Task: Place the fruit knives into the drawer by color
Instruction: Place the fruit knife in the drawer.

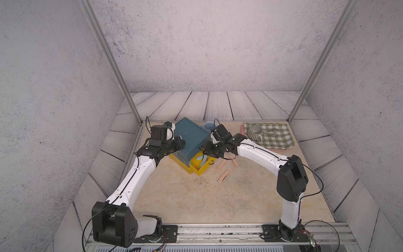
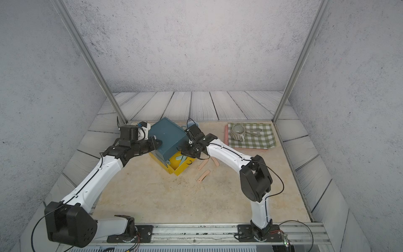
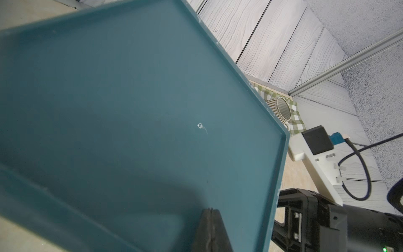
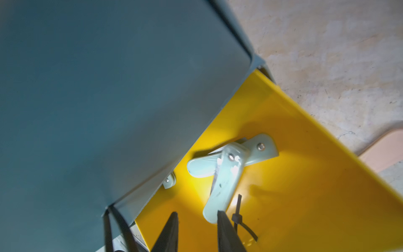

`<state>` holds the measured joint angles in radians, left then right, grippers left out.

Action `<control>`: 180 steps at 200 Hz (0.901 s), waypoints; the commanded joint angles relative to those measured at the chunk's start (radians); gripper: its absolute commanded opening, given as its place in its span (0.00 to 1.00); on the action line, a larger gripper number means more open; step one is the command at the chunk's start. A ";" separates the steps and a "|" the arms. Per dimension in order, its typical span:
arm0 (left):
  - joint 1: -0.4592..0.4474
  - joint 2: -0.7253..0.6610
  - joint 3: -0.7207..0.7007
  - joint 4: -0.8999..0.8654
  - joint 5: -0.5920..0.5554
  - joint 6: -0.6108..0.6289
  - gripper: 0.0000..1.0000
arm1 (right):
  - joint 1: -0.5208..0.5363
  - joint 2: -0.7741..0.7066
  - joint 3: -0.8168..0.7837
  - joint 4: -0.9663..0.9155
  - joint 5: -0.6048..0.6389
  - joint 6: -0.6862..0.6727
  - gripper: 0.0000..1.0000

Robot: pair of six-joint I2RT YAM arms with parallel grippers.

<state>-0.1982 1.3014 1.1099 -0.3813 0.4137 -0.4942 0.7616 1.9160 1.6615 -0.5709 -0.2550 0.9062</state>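
While the left claw [image 3: 210,215] rests closed against the drawer [image 3: 130,109], the right claw [image 4: 197,215] gapes empty over 3 mint knives [image 4: 224,181].

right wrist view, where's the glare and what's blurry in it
In the right wrist view, glare burns a hot spot on the yellow drawer floor beside the mint knives, which carry white flecks; the teal chest wall, close to the lens, is soft; in the left wrist view, a soft shadow crosses its top.

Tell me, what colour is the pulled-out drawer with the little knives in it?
Bright yellow. The pulled-out drawer shows best in the right wrist view.
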 commanded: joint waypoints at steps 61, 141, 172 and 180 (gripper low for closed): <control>0.009 0.041 -0.016 -0.109 -0.024 0.008 0.00 | -0.002 -0.172 -0.058 -0.053 0.062 -0.160 0.18; 0.008 0.038 -0.015 -0.116 -0.023 0.010 0.00 | -0.019 -0.312 -0.271 -0.039 0.115 -0.214 0.02; 0.009 0.039 -0.017 -0.113 -0.019 0.009 0.00 | -0.042 -0.272 -0.337 0.024 0.075 -0.191 0.01; 0.009 0.041 -0.018 -0.114 -0.020 0.010 0.00 | -0.044 -0.261 -0.342 0.034 0.067 -0.188 0.00</control>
<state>-0.1982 1.3087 1.1130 -0.3737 0.4149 -0.4946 0.7322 1.6260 1.3411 -0.5781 -0.1680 0.7074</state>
